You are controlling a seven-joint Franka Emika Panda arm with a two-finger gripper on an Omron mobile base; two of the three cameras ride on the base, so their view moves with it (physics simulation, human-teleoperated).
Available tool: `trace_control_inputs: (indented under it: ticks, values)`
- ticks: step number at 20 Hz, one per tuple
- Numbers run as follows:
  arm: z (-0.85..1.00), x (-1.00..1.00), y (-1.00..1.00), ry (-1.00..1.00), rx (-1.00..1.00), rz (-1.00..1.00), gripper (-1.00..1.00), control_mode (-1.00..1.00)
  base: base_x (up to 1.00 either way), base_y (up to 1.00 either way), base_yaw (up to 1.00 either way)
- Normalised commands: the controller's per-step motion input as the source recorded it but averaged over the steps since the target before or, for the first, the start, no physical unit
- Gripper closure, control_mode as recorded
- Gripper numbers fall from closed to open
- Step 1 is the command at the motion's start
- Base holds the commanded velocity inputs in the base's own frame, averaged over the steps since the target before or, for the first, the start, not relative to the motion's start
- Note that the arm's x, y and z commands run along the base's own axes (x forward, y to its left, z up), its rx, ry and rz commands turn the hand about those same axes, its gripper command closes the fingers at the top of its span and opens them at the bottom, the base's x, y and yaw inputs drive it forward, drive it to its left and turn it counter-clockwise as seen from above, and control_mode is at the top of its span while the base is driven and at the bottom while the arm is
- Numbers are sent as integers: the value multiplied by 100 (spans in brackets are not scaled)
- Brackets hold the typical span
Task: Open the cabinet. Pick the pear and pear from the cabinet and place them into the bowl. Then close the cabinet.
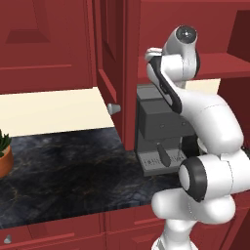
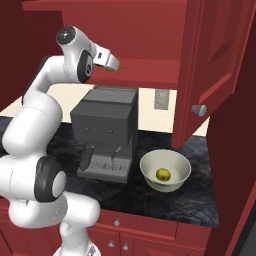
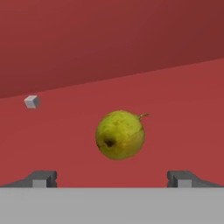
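The dark red cabinet (image 2: pixel 150 40) stands open, its left door (image 1: pixel 110 58) and right door (image 2: pixel 215 60) swung out. One yellow-green pear (image 3: pixel 120 134) lies on the cabinet's red floor, straight ahead of my gripper (image 3: pixel 111 179) and between the lines of its widely spread fingertips (image 3: pixel 41 178), with a gap on each side. In the right base view my gripper (image 2: pixel 115 65) reaches into the cabinet above the coffee machine. A second pear (image 2: pixel 163 174) rests inside the cream-white bowl (image 2: pixel 150 165) on the counter.
A grey coffee machine (image 2: pixel 105 130) stands on the dark counter right under my arm, left of the bowl. The open right door's knob (image 2: pixel 199 110) hangs above the bowl. A potted plant (image 1: pixel 4 151) sits at the counter's far left. A small grey peg (image 3: pixel 32 102) sticks out inside the cabinet.
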Motion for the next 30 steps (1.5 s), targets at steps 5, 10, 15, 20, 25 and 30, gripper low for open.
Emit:
trace_control_inputs:
  ticks: [5,10,15,20,25,30]
  values:
    - [-2,35,-3,0,0,-1,-100,-100,0,0,0]
    - [-10,26,-9,0,0,-2,-100,-100,0,0,0]
    - [-17,11,-17,0,0,-2,-100,-100,0,0,0]
    - [-17,22,-7,0,0,-2,-100,-100,0,0,0]
    - [-14,10,0,0,0,-2,-100,-100,0,0,0]
    - [-14,6,0,1,0,-2,100,-100,0,0,0]
